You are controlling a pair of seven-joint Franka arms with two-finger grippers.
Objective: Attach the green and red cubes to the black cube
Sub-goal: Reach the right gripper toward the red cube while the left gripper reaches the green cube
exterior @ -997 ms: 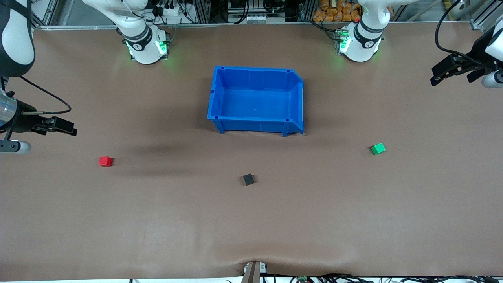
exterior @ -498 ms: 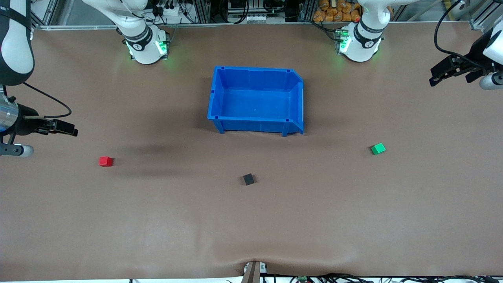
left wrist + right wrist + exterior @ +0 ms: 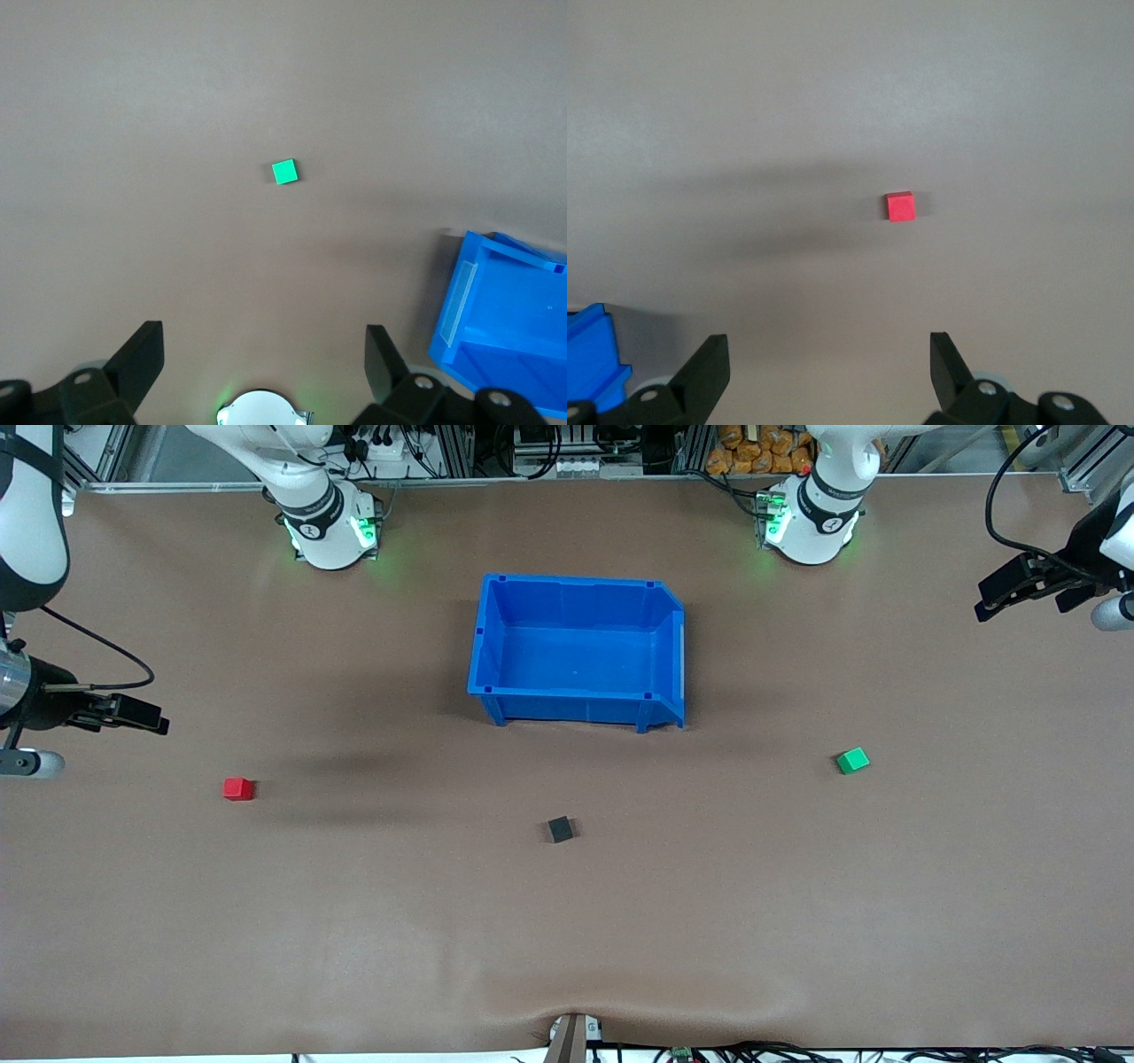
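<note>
You are looking at a brown tabletop (image 3: 567, 939) with three small cubes lying apart from one another. The black cube (image 3: 560, 829) is sitting near the middle, nearer the front camera than the blue bin (image 3: 578, 650), and nothing is touching it. The red cube (image 3: 237, 788) is resting toward the right arm's end of the tabletop, a little farther from the camera than the black one. The green cube (image 3: 852, 760) is lying toward the left arm's end, farther from the camera than the black cube too. The blue bin is standing open-topped between the two arm bases, and it is holding nothing you can see.

Your right gripper (image 3: 142, 716) is hanging in the air over the right arm's end of the tabletop, its jaws spread wide and gripping nothing. In the right wrist view the red cube (image 3: 901, 206) is showing between the spread fingers (image 3: 704, 372), well apart from them. Your left gripper (image 3: 1005, 591) is hovering over the left arm's end, jaws likewise spread and empty. In the left wrist view the green cube (image 3: 284, 172) is lying on the bare surface well clear of the fingers (image 3: 142, 354), with a corner of the bin (image 3: 505, 310) at the edge.
</note>
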